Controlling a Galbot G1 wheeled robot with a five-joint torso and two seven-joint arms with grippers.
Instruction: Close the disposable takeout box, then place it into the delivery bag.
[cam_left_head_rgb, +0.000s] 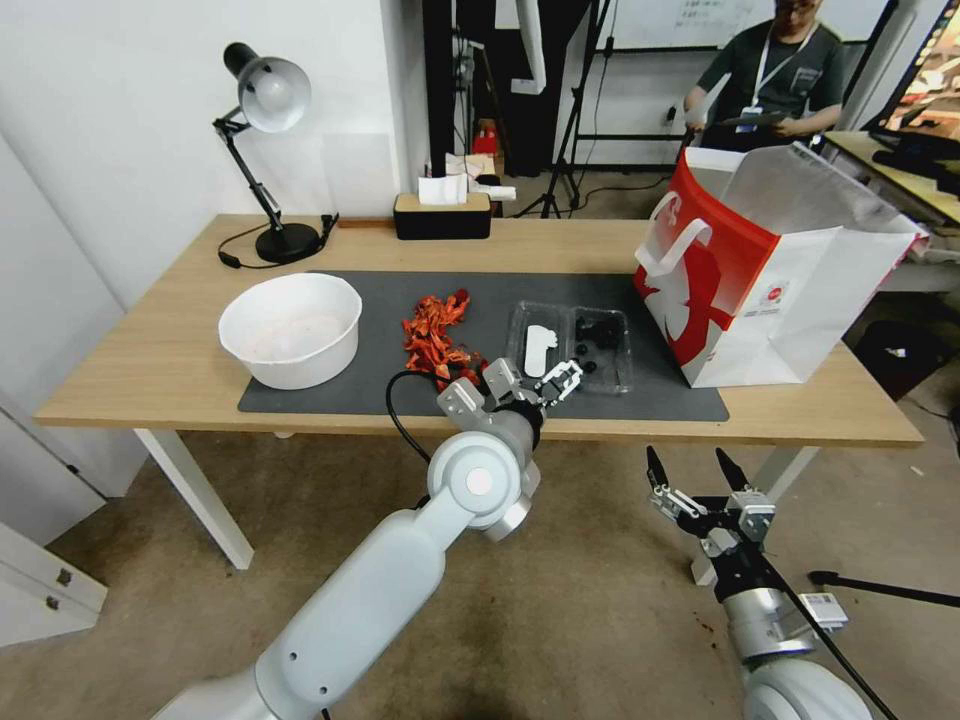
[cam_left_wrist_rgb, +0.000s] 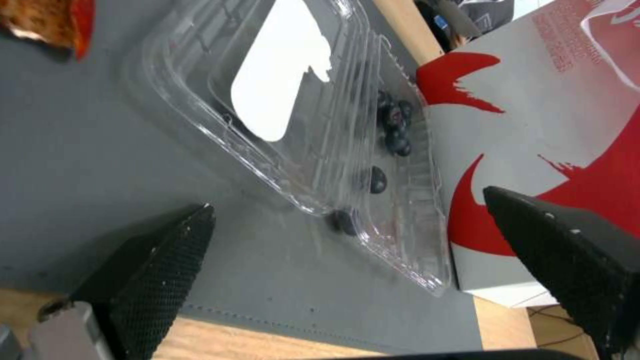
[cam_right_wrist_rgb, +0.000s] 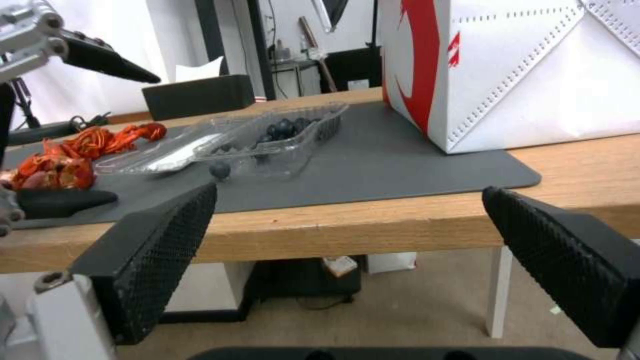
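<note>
The disposable takeout box (cam_left_head_rgb: 570, 345) lies open and flat on the grey mat. One clear half carries a white patch and the other holds dark berries. My left gripper (cam_left_head_rgb: 540, 382) hovers open at the box's near edge, its jaws spread over that corner of the box (cam_left_wrist_rgb: 313, 125). A loose berry (cam_left_wrist_rgb: 343, 220) sits on the mat just outside the box. To the right of the box stands the delivery bag (cam_left_head_rgb: 760, 290), red and white, mouth open. My right gripper (cam_left_head_rgb: 700, 475) hangs open just in front of the table's front edge, facing the box (cam_right_wrist_rgb: 267, 135) and the bag (cam_right_wrist_rgb: 520, 65).
A round white bowl (cam_left_head_rgb: 292, 328) sits at the mat's left end, with orange-red peels (cam_left_head_rgb: 435, 335) between it and the box. A desk lamp (cam_left_head_rgb: 265, 150) and a tissue box (cam_left_head_rgb: 443, 215) stand at the back. The wooden table edge (cam_right_wrist_rgb: 373, 225) lies level with my right gripper.
</note>
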